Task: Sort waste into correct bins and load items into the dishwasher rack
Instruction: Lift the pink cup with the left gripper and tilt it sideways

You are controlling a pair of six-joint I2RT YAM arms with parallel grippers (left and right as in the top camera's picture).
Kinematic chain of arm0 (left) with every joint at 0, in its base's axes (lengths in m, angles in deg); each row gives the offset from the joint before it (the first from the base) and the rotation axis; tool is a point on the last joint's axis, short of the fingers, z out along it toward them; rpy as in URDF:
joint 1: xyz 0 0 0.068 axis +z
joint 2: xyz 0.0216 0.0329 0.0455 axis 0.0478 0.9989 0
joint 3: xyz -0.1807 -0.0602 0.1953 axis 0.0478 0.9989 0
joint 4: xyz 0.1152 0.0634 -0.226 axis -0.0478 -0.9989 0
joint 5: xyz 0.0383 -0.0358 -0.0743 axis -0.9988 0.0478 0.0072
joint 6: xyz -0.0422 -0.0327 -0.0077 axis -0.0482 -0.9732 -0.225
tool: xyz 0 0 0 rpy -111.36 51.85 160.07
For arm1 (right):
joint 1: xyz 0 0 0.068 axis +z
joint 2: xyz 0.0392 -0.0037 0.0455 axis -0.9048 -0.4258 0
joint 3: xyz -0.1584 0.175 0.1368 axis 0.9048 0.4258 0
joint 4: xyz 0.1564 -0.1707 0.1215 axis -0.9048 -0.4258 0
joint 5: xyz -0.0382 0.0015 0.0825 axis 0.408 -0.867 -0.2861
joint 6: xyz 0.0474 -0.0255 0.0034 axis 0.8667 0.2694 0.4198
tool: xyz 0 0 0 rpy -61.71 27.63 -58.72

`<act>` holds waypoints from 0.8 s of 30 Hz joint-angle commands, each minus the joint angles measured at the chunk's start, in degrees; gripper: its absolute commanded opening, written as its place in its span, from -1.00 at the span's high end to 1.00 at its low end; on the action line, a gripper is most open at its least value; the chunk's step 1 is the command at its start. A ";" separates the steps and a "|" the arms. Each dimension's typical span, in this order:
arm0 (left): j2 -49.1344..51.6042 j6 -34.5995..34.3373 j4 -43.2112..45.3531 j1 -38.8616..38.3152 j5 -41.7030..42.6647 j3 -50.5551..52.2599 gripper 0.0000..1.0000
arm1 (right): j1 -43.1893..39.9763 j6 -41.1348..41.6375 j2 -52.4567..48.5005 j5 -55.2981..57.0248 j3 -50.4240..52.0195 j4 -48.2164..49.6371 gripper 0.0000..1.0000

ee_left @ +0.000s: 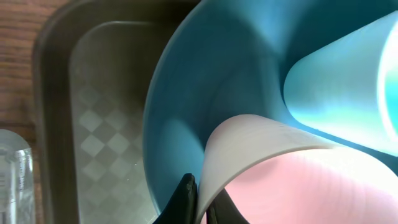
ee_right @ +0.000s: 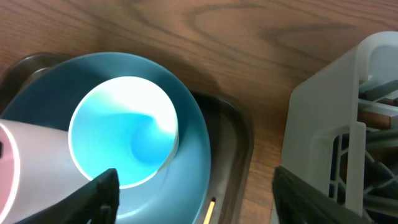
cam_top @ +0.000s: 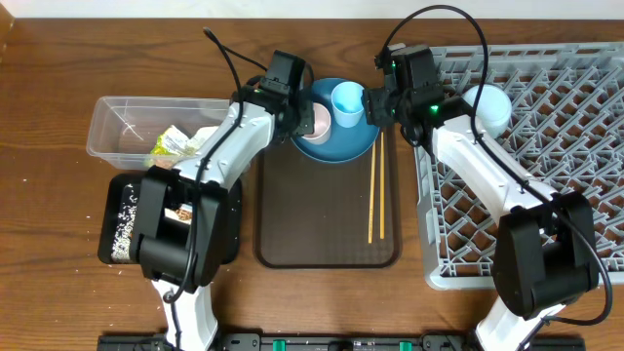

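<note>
The dark-blue plate (cam_top: 341, 148) lies at the far end of the brown tray. On it are the light-blue cup (cam_top: 348, 102) and the white-pink cup (cam_top: 319, 121). My left gripper (cam_top: 304, 119) is shut on the white-pink cup's wall (ee_left: 298, 186), one finger inside and one outside (ee_left: 202, 186). My right gripper (cam_top: 375, 105) is open and empty, just right of the light-blue cup (ee_right: 124, 130), its fingers spread over the plate's edge (ee_right: 198, 186). The chopsticks (cam_top: 373, 185) lie on the tray's right side. The light-blue bowl (cam_top: 487, 105) sits in the grey rack (cam_top: 546, 175).
The brown serving tray (cam_top: 312, 224) is in the middle. The clear tub (cam_top: 122, 122) at the left holds yellow-green and white wrappers (cam_top: 175, 143). The black tray (cam_top: 229, 229) below it holds white rice-like crumbs (cam_top: 124, 226), partly hidden by my left arm. The rack corner (ee_right: 348, 124) is close to my right gripper.
</note>
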 commanded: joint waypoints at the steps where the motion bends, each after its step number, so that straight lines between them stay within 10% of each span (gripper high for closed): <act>1: -4.68 -0.11 0.22 1.18 -0.74 -0.37 0.88 | -0.22 -0.35 1.55 0.22 -0.46 0.20 -0.51; 13: -18.51 -0.02 -3.43 10.47 16.96 -0.37 0.88 | -4.70 -0.37 9.27 -19.71 -0.46 -1.64 -0.65; 24: -21.44 1.31 -2.29 19.87 56.48 -0.37 0.88 | -21.92 -17.42 17.57 -82.51 -0.44 -7.61 -0.86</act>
